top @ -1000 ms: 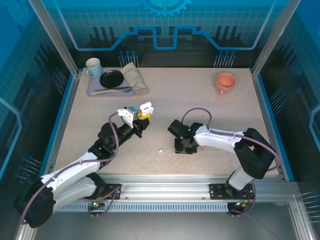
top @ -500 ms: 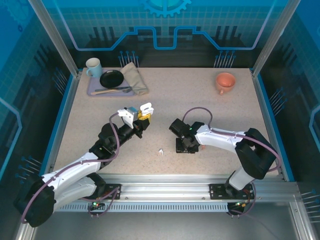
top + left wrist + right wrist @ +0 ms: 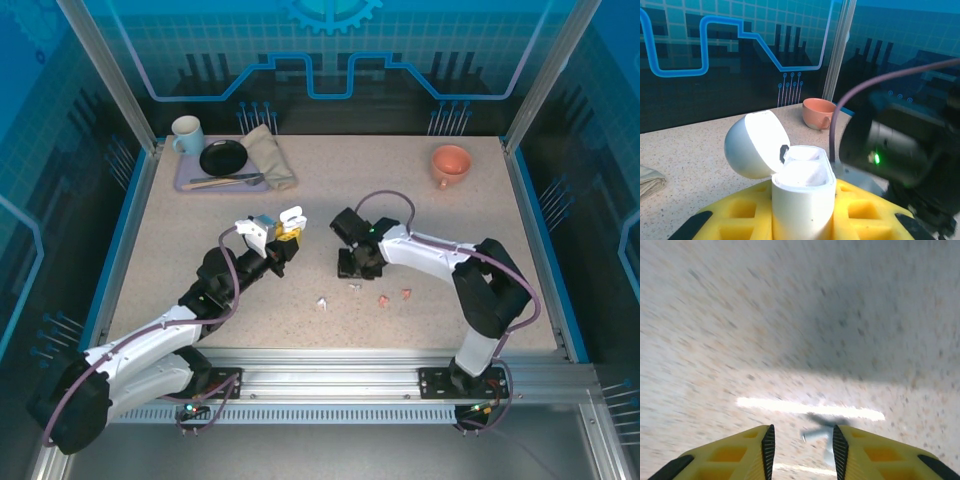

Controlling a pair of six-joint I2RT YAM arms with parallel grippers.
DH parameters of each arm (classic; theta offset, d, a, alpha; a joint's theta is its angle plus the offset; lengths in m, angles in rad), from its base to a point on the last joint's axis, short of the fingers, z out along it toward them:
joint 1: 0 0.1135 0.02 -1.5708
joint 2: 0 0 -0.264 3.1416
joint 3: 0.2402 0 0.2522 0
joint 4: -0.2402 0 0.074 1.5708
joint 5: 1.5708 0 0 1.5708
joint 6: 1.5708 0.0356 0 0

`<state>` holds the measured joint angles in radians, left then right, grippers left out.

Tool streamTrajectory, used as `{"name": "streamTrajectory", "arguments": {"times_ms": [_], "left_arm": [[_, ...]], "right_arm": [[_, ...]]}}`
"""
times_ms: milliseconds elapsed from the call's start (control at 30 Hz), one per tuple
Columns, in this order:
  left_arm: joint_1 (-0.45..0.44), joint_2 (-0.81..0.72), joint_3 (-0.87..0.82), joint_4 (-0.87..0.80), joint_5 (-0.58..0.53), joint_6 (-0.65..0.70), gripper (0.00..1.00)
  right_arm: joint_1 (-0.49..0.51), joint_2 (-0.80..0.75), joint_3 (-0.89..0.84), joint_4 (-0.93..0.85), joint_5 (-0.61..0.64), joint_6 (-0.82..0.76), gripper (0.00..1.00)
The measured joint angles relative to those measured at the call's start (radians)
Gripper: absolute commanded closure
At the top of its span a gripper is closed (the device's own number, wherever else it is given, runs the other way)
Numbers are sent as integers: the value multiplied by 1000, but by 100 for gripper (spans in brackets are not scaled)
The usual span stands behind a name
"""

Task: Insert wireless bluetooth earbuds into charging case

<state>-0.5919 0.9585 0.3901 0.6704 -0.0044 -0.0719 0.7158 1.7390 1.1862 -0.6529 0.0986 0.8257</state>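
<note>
My left gripper is shut on a white charging case and holds it upright above the table. In the left wrist view the charging case stands between the yellow fingers with its lid swung back to the left. Its inside looks plain white. My right gripper points down at the table just right of the case. Its jaws stand apart, and a white earbud lies between them close to the right finger. On the table are two white earbuds and two pink earbuds.
A tray with a mug, a black plate and a folded cloth sits at the back left. A salmon cup stands at the back right. My right arm looms close beside the case.
My right gripper has moved up and left, away from the near edge, uncovering a white earbud and two pink ones. The left gripper and case have not moved.
</note>
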Motion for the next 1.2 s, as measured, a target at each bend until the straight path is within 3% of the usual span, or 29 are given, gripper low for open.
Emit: {"name": "streamTrajectory", "arguments": {"times_ms": [200, 400, 833, 1200], "left_arm": [[0, 0, 0, 0, 0, 0, 100], [0, -6, 0, -4, 0, 0, 100], [0, -16, 0, -8, 0, 1, 100], [0, -5, 0, -8, 0, 3, 100]], "right_arm": [[-51, -3, 37, 20, -2, -21, 52], [-59, -8, -31, 35, -21, -18, 43], [85, -42, -127, 14, -26, 98, 41], [123, -38, -126, 33, -54, 148, 41]]}}
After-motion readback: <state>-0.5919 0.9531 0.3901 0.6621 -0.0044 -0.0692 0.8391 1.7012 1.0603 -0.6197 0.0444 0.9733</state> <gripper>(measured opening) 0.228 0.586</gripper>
